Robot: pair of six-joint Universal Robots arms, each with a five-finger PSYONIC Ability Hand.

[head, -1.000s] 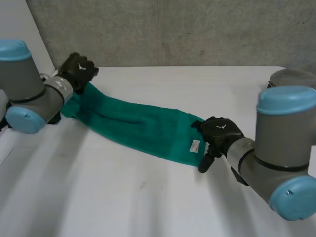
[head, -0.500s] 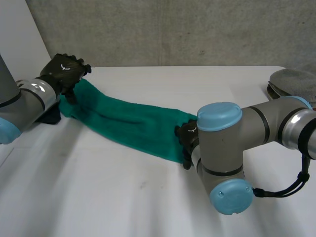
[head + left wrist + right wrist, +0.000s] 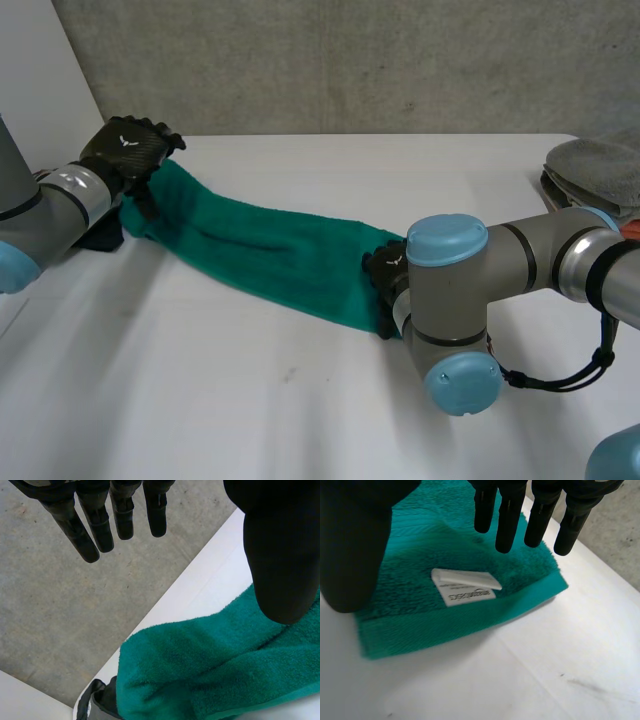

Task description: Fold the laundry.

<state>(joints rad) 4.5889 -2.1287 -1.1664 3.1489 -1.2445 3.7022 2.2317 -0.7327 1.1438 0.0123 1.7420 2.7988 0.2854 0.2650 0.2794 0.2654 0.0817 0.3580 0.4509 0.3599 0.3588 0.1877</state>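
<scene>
Soft, limp green towel [image 3: 260, 255] lies along the surface [image 3: 250, 400]; my left robot hand [image 3: 130, 148], upper left, and right robot hand [image 3: 382, 272], mid-frame, are spread empty at its ends, where I'd pinch the corners.

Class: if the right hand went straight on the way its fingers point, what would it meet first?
Probably the green towel, near its white label; the right hand aims straight fingers at that end, depth unclear.
</scene>
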